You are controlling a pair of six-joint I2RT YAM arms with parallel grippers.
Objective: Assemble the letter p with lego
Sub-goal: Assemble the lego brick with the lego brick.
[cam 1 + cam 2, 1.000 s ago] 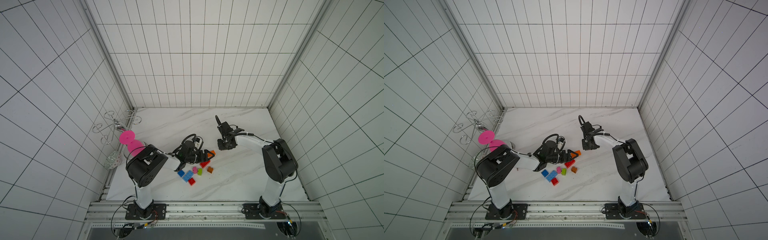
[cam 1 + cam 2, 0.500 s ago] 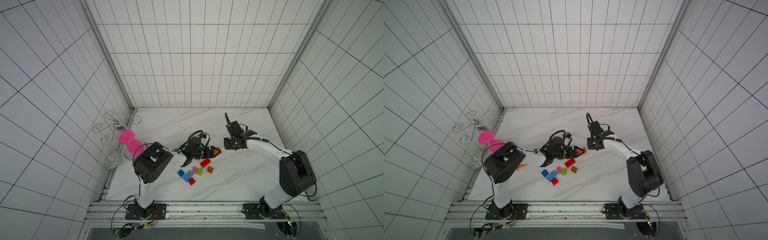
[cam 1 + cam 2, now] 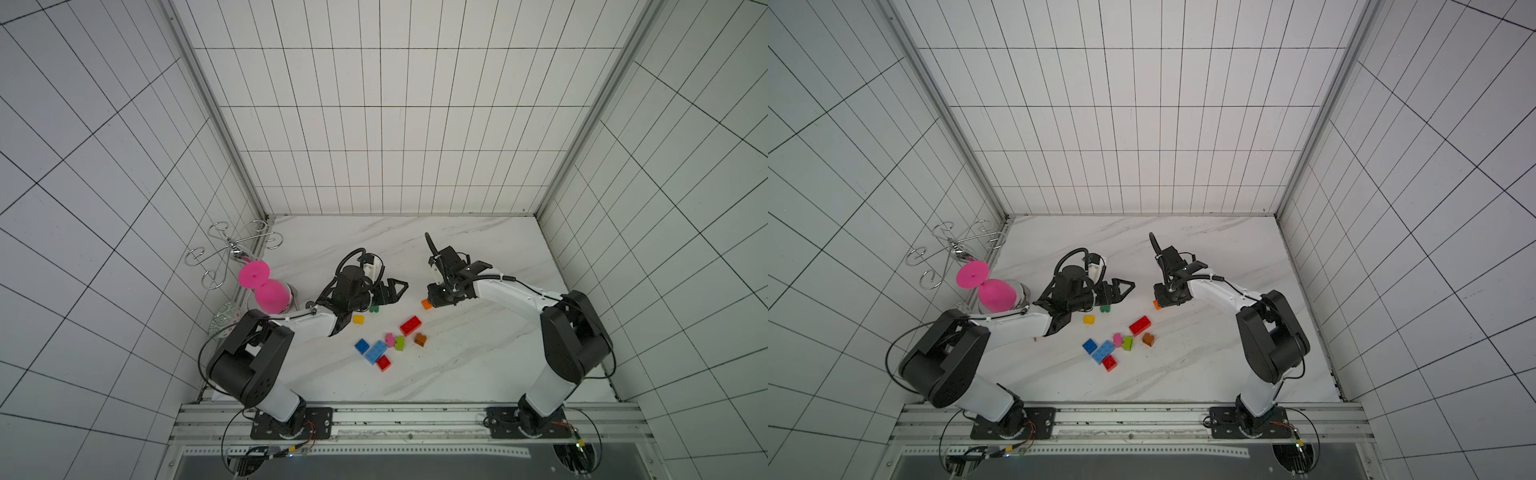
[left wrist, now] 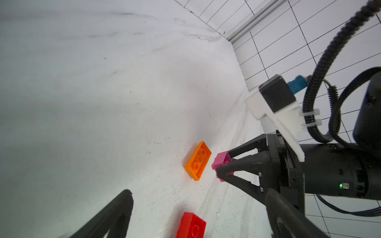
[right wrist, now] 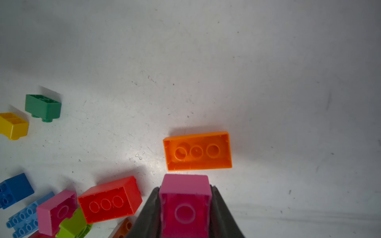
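The right gripper [image 4: 223, 163] is clamped on a pink brick [image 5: 184, 197], its fingers pressing two opposite sides and the brick's hollow underside turned toward the wrist camera. Just ahead of that gripper's tips, an orange brick [image 5: 198, 151] lies hollow side up on the white marble counter [image 3: 478, 365], its long side facing the end of the held brick. A narrow strip of counter shows between them. Whether the pink brick touches the counter cannot be told.

Across from it, the left gripper [image 3: 392, 289] hangs with its jaws wide apart and nothing between them. It points toward the right gripper, and the orange brick sits in the gap between the two, close to the right one. A green brick [image 3: 374, 308] sits just beside the left gripper's fingers, with a yellow brick [image 3: 358, 319] near it, both studs down.

Farther from both grippers, toward the arms' bases, the rest of the lego lies loose. There is a long red brick [image 5: 110, 199] hollow side up, a brown brick [image 3: 420, 339] and a loose pink brick [image 5: 56, 210] just beside a lime brick [image 5: 73, 225]. A blue brick [image 3: 361, 345], a light blue brick [image 3: 376, 352] and a small red brick [image 3: 383, 363] lie with them. Behind the left gripper, by the wall, stands a pink hourglass-shaped object [image 3: 266, 286].
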